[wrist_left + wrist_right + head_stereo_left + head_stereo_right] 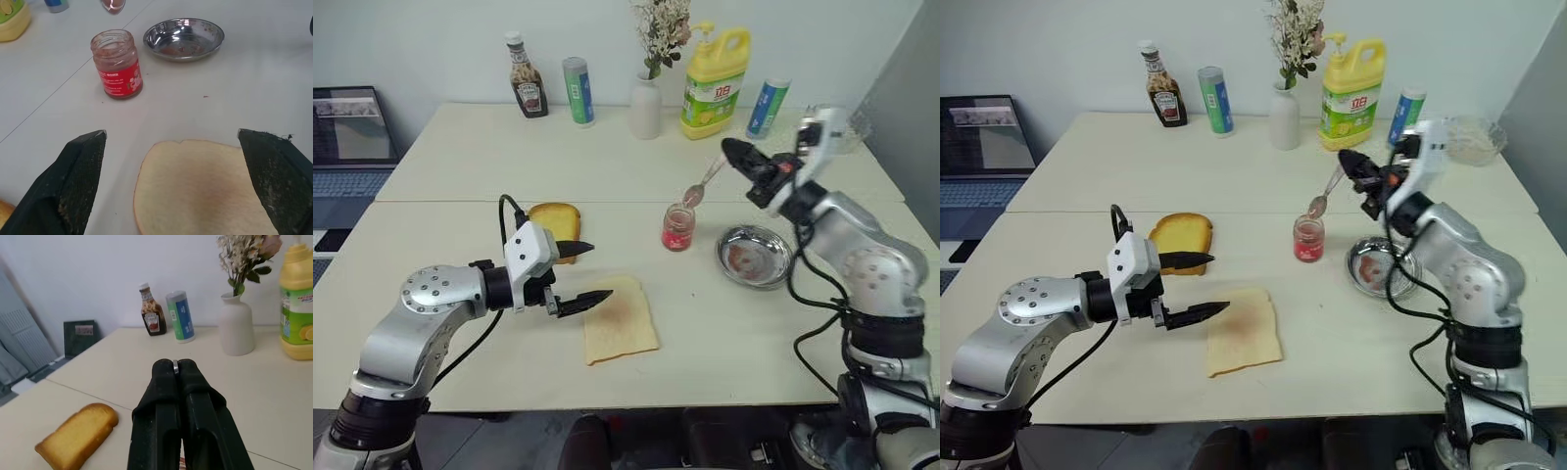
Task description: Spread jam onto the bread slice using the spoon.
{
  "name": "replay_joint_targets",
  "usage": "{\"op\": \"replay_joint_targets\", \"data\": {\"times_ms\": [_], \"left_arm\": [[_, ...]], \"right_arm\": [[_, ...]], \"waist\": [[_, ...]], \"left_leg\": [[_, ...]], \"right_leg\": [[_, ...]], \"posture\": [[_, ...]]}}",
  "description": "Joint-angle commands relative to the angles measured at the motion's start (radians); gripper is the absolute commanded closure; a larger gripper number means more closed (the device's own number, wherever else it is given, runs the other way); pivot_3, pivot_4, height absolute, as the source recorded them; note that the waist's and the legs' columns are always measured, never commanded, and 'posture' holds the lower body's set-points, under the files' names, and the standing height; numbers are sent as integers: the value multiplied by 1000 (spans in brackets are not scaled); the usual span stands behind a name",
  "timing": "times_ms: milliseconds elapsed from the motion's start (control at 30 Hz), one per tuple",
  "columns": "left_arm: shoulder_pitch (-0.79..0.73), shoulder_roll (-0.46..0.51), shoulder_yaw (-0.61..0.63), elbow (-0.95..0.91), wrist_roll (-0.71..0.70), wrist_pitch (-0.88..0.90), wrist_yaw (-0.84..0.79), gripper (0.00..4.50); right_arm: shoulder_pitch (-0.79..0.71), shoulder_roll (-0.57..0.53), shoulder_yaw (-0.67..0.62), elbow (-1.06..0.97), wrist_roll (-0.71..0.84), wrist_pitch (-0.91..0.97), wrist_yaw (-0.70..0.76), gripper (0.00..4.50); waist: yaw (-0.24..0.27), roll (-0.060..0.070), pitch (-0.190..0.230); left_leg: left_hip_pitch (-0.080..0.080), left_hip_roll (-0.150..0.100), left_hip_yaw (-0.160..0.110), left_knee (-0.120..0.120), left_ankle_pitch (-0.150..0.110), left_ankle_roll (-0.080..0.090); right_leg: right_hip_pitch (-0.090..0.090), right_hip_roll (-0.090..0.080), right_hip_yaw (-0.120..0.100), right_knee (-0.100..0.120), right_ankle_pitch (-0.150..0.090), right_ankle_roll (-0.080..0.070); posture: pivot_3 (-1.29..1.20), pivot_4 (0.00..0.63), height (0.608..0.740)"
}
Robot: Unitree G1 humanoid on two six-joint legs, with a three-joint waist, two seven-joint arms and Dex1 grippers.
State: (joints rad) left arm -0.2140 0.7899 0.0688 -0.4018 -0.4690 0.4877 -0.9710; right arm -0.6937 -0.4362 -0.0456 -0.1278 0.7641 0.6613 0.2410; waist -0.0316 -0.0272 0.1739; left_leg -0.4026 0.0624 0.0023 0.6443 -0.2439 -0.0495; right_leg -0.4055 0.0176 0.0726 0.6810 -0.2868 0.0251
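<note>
A pale table [460, 166] carries breakfast things. Near its middle lies the bread slice [620, 319], thin, flat and pale tan with a faint reddish smear, flat on the table. The left pincer [584, 273] hovers just at the slice's left edge, its two black fingers spread wide apart and holding nothing. Just beyond it, farther from the robot, sits a thicker golden toast slice [555, 217].

To the right of the bread stands a small glass jar of red jam [677, 227], open at the top. Right of the jar rests a round steel dish [755, 256] with reddish traces inside.

The right pincer [728, 151] is raised above the table, beyond the dish, its fingers pressed together on the handle of the spoon [702, 186]. The spoon slants down to the left, its bowl hanging just above the jar's mouth.

Along the far edge stand a ketchup bottle [526, 78], a white vase of dried flowers [646, 106] and a yellow detergent bottle [716, 86].
</note>
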Motion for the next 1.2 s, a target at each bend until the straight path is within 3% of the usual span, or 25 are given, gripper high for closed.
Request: {"op": "replay_joint_targets", "data": {"times_ms": [33, 433, 833, 1200], "left_arm": [[-13, -1, 6, -56, -17, -7, 6, 0], [-43, -1, -10, -73, -29, 25, 4, 0], [-42, -2, -26, -51, -11, -6, -9, 0], [-37, -5, -46, -39, 10, -34, -20, 0]], "right_arm": [[-38, -5, 29, 32, -110, -91, 79, 4469], [-20, -16, 146, 65, -395, -271, 255, 4469], [9, -27, 247, 128, -651, -483, 338, 4469], [7, 25, 235, 246, -685, -459, 348, 4469]], "waist": [[2, 0, 0], [0, 0, 0], [0, 0, 0], [0, 0, 0]], "left_leg": [[0, 0, 0, 0, 0, 0], [0, 0, 0, 0, 0, 0], [0, 0, 0, 0, 0, 0], [0, 0, 0, 0, 0, 0]], "right_leg": [[0, 0, 0, 0, 0, 0], [-1, 0, -1, 1, 0, 0], [-1, 0, -1, 1, 0, 0], [-1, 0, -1, 1, 0, 0]], "posture": [[0, 150, 740], [0, 150, 740], [0, 150, 740], [0, 150, 740]]}}
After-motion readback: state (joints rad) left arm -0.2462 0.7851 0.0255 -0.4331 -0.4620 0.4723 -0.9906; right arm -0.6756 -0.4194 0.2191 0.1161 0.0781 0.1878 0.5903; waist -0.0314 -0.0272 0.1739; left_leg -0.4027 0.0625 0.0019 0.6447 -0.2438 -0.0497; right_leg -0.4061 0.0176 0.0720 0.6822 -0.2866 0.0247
